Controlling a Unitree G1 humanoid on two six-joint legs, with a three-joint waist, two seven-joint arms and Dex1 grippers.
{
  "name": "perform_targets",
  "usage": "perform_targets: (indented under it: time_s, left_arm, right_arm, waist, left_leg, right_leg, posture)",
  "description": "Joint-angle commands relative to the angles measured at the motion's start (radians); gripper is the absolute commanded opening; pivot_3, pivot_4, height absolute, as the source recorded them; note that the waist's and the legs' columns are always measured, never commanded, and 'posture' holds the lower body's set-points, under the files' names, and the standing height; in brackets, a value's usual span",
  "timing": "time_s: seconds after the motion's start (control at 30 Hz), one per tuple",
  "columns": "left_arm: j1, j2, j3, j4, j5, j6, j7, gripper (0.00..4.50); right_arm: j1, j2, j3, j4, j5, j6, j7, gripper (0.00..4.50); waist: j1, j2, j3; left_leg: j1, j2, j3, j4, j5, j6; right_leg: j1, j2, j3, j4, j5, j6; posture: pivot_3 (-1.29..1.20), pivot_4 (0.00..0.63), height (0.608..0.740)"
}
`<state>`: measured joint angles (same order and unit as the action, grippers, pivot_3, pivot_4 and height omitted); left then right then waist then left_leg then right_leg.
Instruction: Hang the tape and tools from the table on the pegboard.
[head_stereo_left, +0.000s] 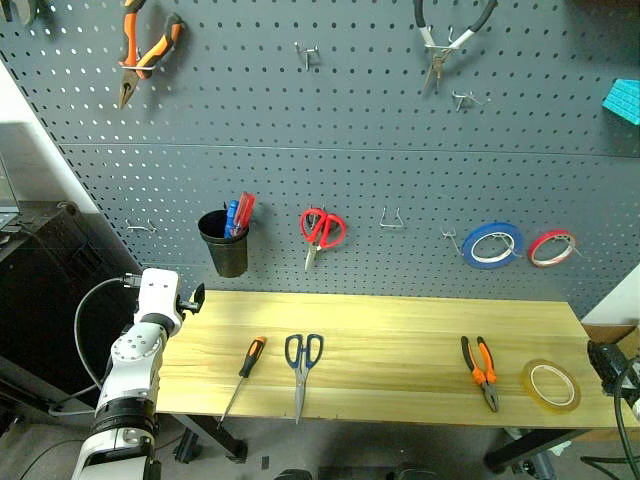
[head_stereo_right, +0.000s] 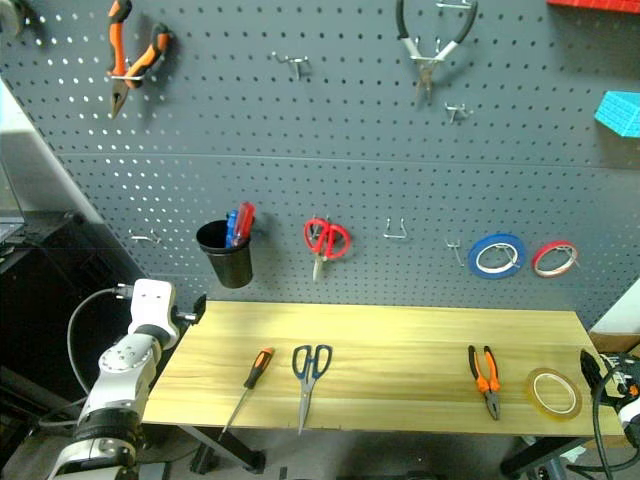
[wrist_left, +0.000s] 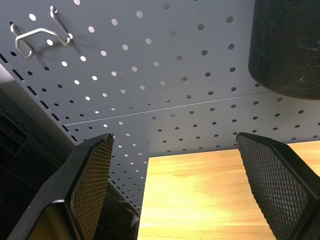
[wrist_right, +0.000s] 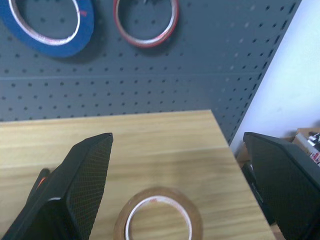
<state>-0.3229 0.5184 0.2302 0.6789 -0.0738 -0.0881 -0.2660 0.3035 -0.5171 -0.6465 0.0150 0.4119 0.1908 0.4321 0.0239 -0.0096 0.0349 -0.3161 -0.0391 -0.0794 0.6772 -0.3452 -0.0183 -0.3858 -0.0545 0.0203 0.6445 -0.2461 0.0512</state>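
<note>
On the light wood table (head_stereo_left: 400, 325) lie, from left to right, an orange-and-black screwdriver (head_stereo_left: 248, 362), blue-grey scissors (head_stereo_left: 302, 365), orange-and-black pliers (head_stereo_left: 480, 370) and the yellowish tape (head_stereo_left: 551, 385). Behind it rises the dark pegboard (head_stereo_left: 350, 130). My left gripper (head_stereo_left: 192, 298) hovers at the table's left end, open and empty, pointing at the board; its fingers (wrist_left: 92, 175) stand wide apart. At the table's right end, my right gripper (wrist_right: 177, 136) is open too, with the tape (wrist_right: 159, 217) lying flat just ahead of it.
The board carries a black cup (head_stereo_left: 225, 245) of screwdrivers, red scissors (head_stereo_left: 322, 230), a blue tape roll (head_stereo_left: 492, 245), a red tape roll (head_stereo_left: 552, 247), and pliers (head_stereo_left: 140, 55) up high. Bare hooks (head_stereo_left: 390, 218) are scattered between them. A dark cabinet (head_stereo_left: 40, 290) stands at the left.
</note>
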Motion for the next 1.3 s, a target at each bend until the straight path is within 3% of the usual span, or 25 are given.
perform_targets:
  time_s: [0.03,0.37,0.57,0.73,0.9,1.03,1.3]
  left_arm:
    - [-0.017,0.013,-0.007,-0.018,0.004,-0.023,-0.021,4.18]
    - [0.017,0.022,-0.064,-0.042,0.050,-0.061,-0.076,4.18]
    - [0.129,0.033,-0.124,-0.203,0.037,-0.045,-0.224,4.18]
    - [0.251,0.055,-0.214,-0.452,0.036,0.040,-0.356,4.18]
    - [0.265,0.102,-0.314,-0.645,0.026,0.099,-0.519,4.18]
    - [0.202,0.103,-0.406,-0.772,0.024,0.214,-0.605,4.18]
    - [0.089,0.072,-0.534,-0.949,-0.006,0.373,-0.711,4.18]
  right_arm:
    - [-0.023,-0.024,-0.035,0.002,-0.004,-0.028,-0.013,4.50]
    - [-0.020,-0.032,-0.036,0.007,-0.008,-0.026,-0.021,4.50]
    - [0.024,-0.018,0.009,-0.130,0.014,0.108,-0.041,4.50]
    - [0.069,-0.030,0.053,-0.264,0.023,0.299,-0.071,4.50]
    - [0.081,-0.073,0.122,-0.329,-0.005,0.439,-0.063,4.50]
    - [-0.012,-0.142,0.210,-0.236,-0.033,0.535,-0.040,4.50]
    - [-0.266,-0.253,0.381,0.119,-0.147,0.453,0.073,4.50]
  waist:
    - [0.000,0.000,0.000]
    - [0.000,0.000,0.000]
    - [-0.003,0.002,0.003]
    - [-0.014,0.004,0.042]
    - [-0.028,0.008,0.100]
    - [-0.055,0.006,0.144]
    - [-0.082,0.002,0.200]
  left_leg:
    - [0.000,0.000,0.000,0.000,0.000,0.000]
    - [0.000,0.000,0.000,0.000,0.000,0.000]
    - [0.000,0.002,0.001,-0.001,0.000,0.000]
    - [0.000,0.009,0.004,-0.001,0.000,0.001]
    - [-0.001,0.011,0.003,0.000,-0.001,0.001]
    - [-0.006,0.011,0.002,0.000,-0.001,0.001]
    - [-0.024,0.012,0.002,0.000,-0.002,0.004]
  right_leg:
    - [0.000,0.000,0.000,0.000,0.000,0.000]
    - [0.000,0.000,0.000,0.000,0.000,0.000]
    - [-0.001,0.000,0.001,0.000,-0.001,0.000]
    - [0.001,0.000,0.001,-0.001,-0.005,0.003]
    - [0.000,0.000,-0.002,0.000,-0.008,0.000]
    - [-0.004,0.000,-0.003,0.000,-0.005,-0.004]
    - [-0.023,-0.001,-0.003,0.001,-0.005,-0.004]
  posture:
    - [0.02,0.000,0.740]
    - [0.02,0.000,0.740]
    - [0.00,0.034,0.740]
    - [-0.04,0.106,0.740]
    - [-0.06,0.180,0.740]
    - [-0.08,0.242,0.740]
    - [-0.08,0.295,0.740]
